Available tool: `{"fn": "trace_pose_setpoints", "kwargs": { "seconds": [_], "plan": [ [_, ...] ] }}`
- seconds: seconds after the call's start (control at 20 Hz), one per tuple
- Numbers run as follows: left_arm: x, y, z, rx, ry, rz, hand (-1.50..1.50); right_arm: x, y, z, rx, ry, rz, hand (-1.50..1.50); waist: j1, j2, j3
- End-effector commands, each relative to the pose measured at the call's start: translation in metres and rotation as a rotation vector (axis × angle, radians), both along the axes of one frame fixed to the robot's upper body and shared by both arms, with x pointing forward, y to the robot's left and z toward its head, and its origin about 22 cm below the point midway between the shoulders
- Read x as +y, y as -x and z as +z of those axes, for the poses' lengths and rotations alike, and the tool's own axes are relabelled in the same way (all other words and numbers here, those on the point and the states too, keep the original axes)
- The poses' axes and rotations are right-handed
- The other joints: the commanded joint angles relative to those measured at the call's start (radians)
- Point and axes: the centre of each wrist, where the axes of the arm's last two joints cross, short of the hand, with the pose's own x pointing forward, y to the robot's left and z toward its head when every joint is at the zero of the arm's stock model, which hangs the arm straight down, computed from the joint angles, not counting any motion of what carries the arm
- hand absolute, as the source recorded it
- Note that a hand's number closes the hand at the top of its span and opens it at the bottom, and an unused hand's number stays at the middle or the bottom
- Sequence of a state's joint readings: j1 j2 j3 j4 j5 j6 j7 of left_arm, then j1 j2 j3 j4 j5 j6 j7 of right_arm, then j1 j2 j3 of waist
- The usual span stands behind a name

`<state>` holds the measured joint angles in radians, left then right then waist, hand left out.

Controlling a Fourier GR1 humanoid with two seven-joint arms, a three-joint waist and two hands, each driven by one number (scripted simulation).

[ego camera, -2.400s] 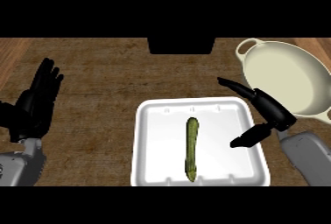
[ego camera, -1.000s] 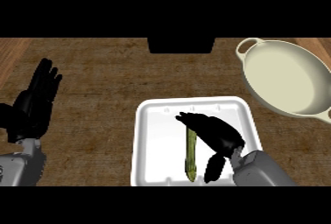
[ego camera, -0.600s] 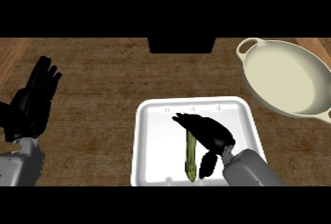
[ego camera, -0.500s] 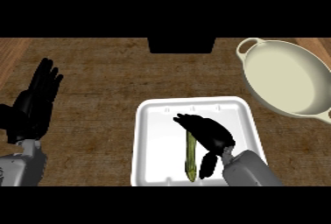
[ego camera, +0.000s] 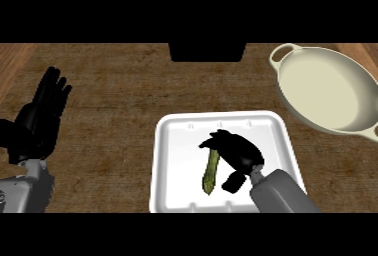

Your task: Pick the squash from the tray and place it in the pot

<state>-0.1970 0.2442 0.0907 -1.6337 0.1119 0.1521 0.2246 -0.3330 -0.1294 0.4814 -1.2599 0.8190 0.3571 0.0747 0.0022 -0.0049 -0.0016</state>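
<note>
The squash, long, thin and green, lies lengthwise in the white tray at the counter's front middle. My right hand sits on top of it, coming in from the lower right. Its fingers curl over the squash's upper end and hide that end; the thumb shows lower down, just right of the squash. The cream pot with loop handles stands at the back right, with nothing inside. My left hand rests open at the left edge, fingers up.
A dark block stands at the back edge in the middle. The brown wooden counter is bare between the left hand and the tray.
The right hand swung in from the tray's right side onto the squash, and its fingers have curled down over the upper end. The left hand has barely shifted.
</note>
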Motion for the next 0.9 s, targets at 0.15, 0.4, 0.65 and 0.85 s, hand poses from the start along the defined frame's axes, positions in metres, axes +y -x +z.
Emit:
{"fn": "trace_pose_setpoints", "kwargs": {
  "seconds": [0.15, 0.4, 0.65, 0.85],
  "plan": [
    [-0.002, -0.007, -0.002, -0.004, 0.007, -0.014, 0.00, -0.007, -0.009, -0.017, -0.030, 0.004, 0.106, 1.50, 0.001, 0.006, 0.002],
    [-0.004, -0.005, -0.005, -0.008, 0.004, -0.013, 0.00, 0.000, -0.005, -0.017, -0.052, -0.004, 0.112, 1.50, -0.001, 0.005, 0.002],
    [-0.008, 0.001, -0.005, -0.005, -0.004, 0.009, 0.00, -0.037, 0.036, -0.027, -0.048, -0.002, 0.224, 1.50, -0.009, 0.002, 0.002],
    [0.020, 0.002, 0.000, 0.018, -0.003, 0.060, 0.00, -0.094, 0.097, -0.022, -0.019, -0.002, 0.426, 1.50, -0.055, -0.009, 0.000]
  ]
}}
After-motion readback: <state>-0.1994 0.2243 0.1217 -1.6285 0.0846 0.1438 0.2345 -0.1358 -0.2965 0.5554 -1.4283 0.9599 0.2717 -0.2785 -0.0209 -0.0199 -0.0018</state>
